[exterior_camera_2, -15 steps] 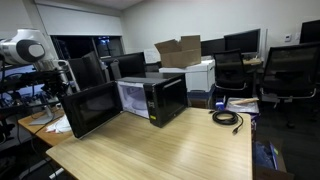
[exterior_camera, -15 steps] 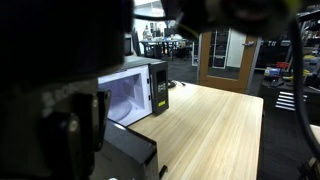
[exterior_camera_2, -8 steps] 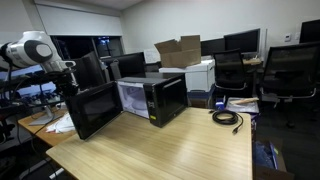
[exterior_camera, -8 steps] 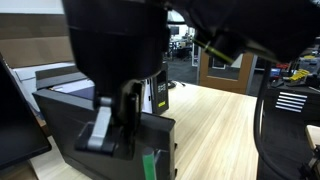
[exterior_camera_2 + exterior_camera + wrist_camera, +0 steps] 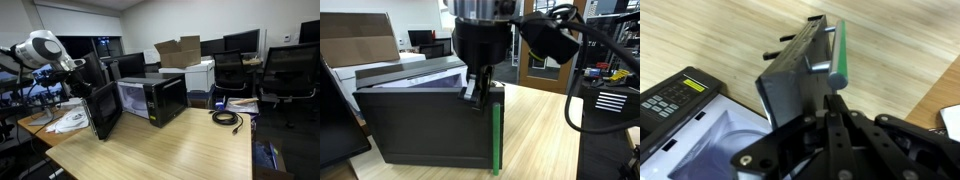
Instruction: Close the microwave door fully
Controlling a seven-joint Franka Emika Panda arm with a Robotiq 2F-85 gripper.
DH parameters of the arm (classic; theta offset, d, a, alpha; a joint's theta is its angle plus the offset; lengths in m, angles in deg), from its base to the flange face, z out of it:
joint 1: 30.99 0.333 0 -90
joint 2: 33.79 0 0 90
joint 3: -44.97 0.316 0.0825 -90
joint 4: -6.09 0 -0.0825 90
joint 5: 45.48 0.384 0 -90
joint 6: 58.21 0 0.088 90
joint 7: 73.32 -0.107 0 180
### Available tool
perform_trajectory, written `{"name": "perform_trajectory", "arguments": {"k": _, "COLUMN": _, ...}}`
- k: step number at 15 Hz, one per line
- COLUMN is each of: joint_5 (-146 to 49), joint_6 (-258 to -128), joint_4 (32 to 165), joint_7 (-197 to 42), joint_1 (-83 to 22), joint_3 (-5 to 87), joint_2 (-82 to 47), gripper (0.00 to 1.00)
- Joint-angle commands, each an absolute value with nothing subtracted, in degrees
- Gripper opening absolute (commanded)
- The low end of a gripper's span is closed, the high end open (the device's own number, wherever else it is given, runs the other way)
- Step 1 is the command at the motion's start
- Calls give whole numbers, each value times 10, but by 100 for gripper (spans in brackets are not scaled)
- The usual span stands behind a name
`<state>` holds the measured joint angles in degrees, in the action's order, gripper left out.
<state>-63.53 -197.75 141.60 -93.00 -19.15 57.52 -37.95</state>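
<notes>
green strip (image 5: 497,140): marks the free edge of the microwave door (image 5: 425,128); push close to it (most leverage, farthest from the hinge).
gripper (image 5: 834,100): jaws look drawn narrow with nothing held between them. the tips sit at the door's top edge, so this reads as a push, not a grasp.
door: ajar, roughly halfway round, upright, hinged on the side away from the button panel (image 5: 668,98).
push: i'd follow the arc about the hinge and stay square to the panel, so the tips don't slip off the top.
microwave (image 5: 155,98): its white cavity (image 5: 728,135) is open to view. finish with firm pressure until the latch seats, without shoving the oven along the wooden table (image 5: 170,145).
</notes>
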Motion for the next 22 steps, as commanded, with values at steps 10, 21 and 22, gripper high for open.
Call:
{"name": "perform_trajectory", "arguments": {"k": 10, "joint_5": -857, "joint_6": -2103, "joint_4": 1419, "joint_7": -1106, "joint_1": -281, "joint_3": 530, "joint_2": -361, "gripper": 0}}
{"name": "perform_trajectory", "arguments": {"k": 21, "joint_5": -974, "joint_6": -2207, "joint_4": 1271, "joint_7": -1239, "joint_1": -317, "joint_3": 477, "joint_2": -206, "gripper": 0}}
{"name": "perform_trajectory", "arguments": {"k": 22, "joint_5": -939, "joint_6": -2202, "joint_4": 1278, "joint_7": -1216, "joint_1": -320, "joint_3": 487, "joint_2": -205, "gripper": 0}}
